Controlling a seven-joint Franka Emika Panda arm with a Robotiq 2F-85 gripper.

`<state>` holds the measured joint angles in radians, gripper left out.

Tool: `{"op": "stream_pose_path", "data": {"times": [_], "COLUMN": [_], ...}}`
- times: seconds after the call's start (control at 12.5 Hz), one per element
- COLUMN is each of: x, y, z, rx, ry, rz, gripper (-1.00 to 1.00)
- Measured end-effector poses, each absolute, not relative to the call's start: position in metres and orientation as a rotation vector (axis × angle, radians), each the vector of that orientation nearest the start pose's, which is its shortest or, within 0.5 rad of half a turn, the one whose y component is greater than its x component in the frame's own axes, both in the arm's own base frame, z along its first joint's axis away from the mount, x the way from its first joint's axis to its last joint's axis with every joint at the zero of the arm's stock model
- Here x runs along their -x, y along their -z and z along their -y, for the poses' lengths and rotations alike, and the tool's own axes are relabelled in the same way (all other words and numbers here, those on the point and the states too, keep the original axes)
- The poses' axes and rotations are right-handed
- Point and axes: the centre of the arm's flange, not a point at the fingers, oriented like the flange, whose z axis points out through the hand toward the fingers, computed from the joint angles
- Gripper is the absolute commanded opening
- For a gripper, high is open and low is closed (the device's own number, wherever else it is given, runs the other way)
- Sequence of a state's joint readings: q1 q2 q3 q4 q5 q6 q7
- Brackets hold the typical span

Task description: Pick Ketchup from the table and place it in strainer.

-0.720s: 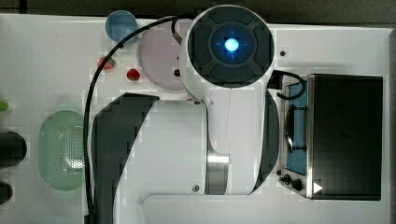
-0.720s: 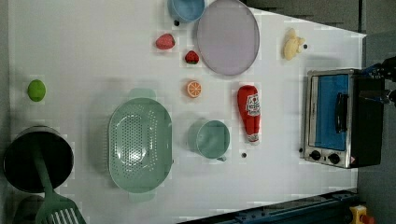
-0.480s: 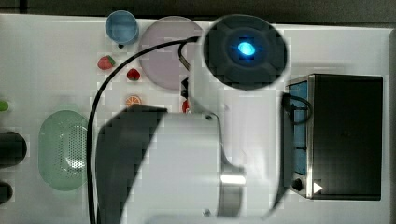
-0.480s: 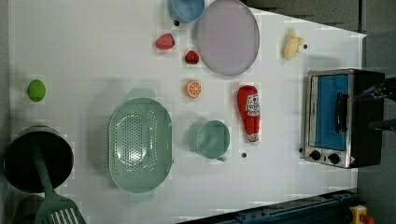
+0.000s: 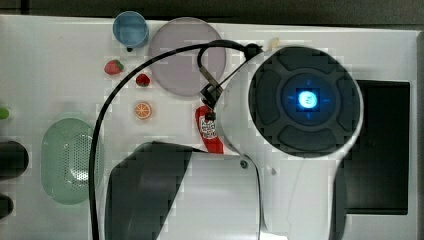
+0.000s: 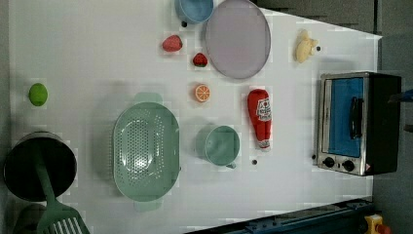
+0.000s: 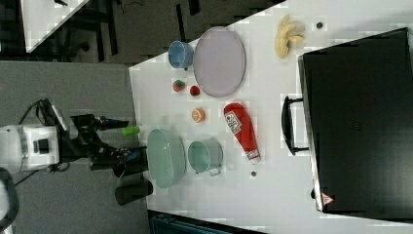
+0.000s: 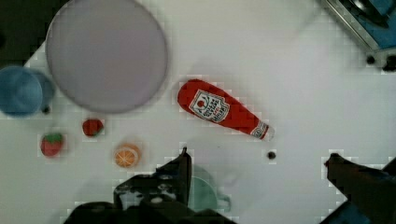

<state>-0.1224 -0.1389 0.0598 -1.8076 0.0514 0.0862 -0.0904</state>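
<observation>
The Ketchup [image 6: 259,118], a small red squeeze bottle with a white printed label and a tapered tip, lies flat on the white table [image 6: 87,44], untouched. In the left view it sits between the round teal-green mug with a handle [image 6: 221,145] and the silver toaster oven with a blue glass door [image 6: 358,123], just below the large flat lilac plate [image 6: 237,38]. A small dark dot [image 6: 253,162] marks the table near its tip. The strainer [image 6: 145,151], a large pale green oval basket with a hole-dotted bottom, stands on the other side of the mug from the bottle, well apart from it and with nothing inside.

The gripper [image 8: 257,179] hangs above the table pointing straight down, its two dark fingers [image 8: 180,175] spread wide with nothing between them; in the wrist view the bottle lies beyond the fingertips, apart from both. In the top view the white arm [image 5: 300,150] covers much of the table, its round blue-lit cap over the oven side, and the bottle [image 5: 207,127] peeks out at its edge.

An orange half [image 6: 202,92], two red strawberries [image 6: 172,43], a blue cup [image 6: 194,9], a green lime [image 6: 38,94], a pale yellow banana bunch [image 6: 306,47] and a black pot holding a green spatula [image 6: 39,165] lie around.
</observation>
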Motion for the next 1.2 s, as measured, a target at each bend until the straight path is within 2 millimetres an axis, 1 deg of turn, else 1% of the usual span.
{"op": "stream_pose_path", "data": {"times": [0.08, 0.16, 0.24, 0.4, 0.56, 0.64, 0.72, 0.8, 0.96, 1.04, 1.2], "x": [-0.519, -0.525, -0.531, -0.544, -0.553, -0.554, -0.552, -0.547, -0.535, -0.528, -0.523], "y": [-0.582, -0.564, -0.54, -0.483, -0.423, -0.396, -0.373, -0.354, -0.323, -0.312, -0.294], "z": [0.025, 0.024, 0.025, 0.027, 0.022, 0.018, 0.014, 0.011, 0.005, 0.001, -0.002], "rx": [2.92, 2.961, 3.003, 3.066, 3.088, 3.088, 3.083, 3.077, 3.068, 3.061, 3.074], "ry": [-0.028, -0.032, -0.057, -0.097, -0.107, -0.102, -0.107, -0.108, -0.116, -0.132, -0.101], "rz": [-1.045, -0.919, -0.779, -0.465, -0.149, -0.006, 0.11, 0.196, 0.282, 0.318, 0.368], "gripper": [1.0, 1.0, 1.0, 1.0, 1.0, 1.0, 1.0, 1.0, 1.0, 1.0, 1.0]}}
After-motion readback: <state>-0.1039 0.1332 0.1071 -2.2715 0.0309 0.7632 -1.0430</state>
